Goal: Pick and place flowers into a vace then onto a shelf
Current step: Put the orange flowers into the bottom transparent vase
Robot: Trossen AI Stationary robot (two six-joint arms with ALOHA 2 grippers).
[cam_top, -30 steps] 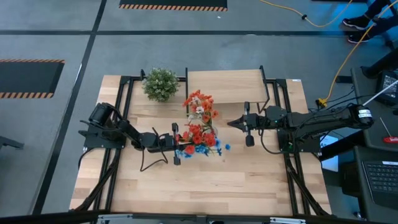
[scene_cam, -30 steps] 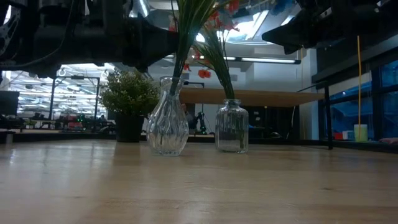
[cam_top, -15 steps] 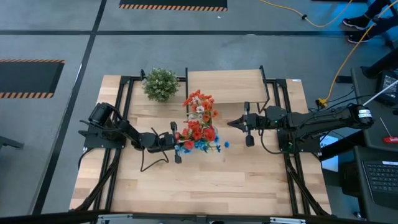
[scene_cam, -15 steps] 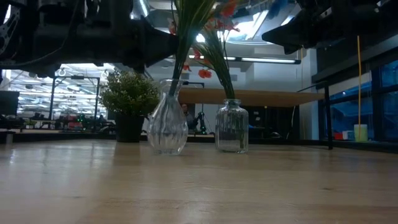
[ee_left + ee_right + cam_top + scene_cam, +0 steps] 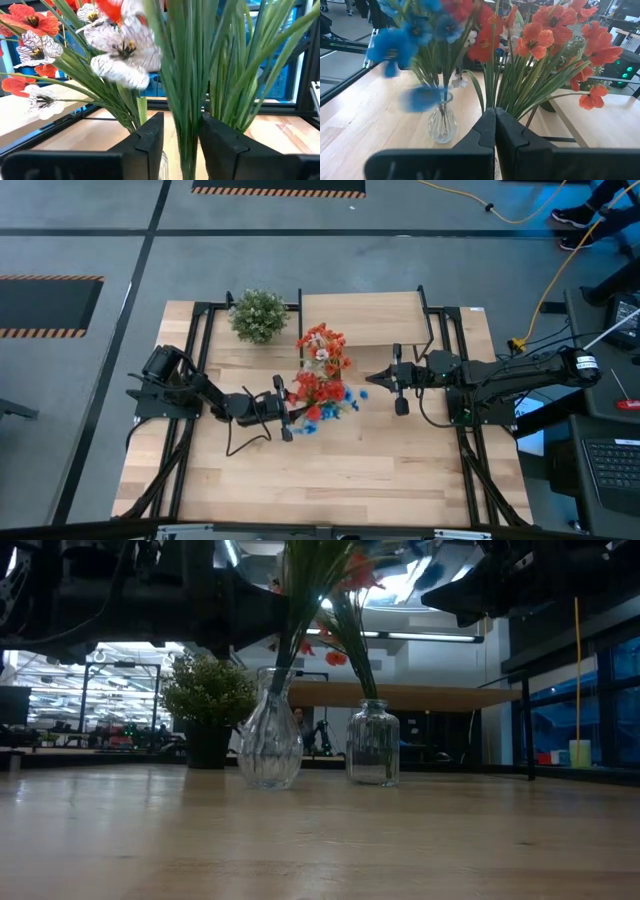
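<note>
The left end effector (image 5: 287, 412) hovered just left of the bouquet, its dark blocky fingers (image 5: 150, 136) parted narrowly either side of a bundle of thin green stems — not visibly pinching them. On the pale plank counter (image 5: 330, 475) stood two clear glass vases: a ribbed, pear-shaped vase (image 5: 270, 742) and, to its right, a squat cylindrical jar (image 5: 373, 743), both holding stems. The flowers (image 5: 320, 375) — papery red-orange, blue and veined white blooms — clustered mid-counter, in front of the light wood shelf (image 5: 375, 315). The right end effector (image 5: 372, 379) waited just beside them, fingers pressed together, empty.
</note>
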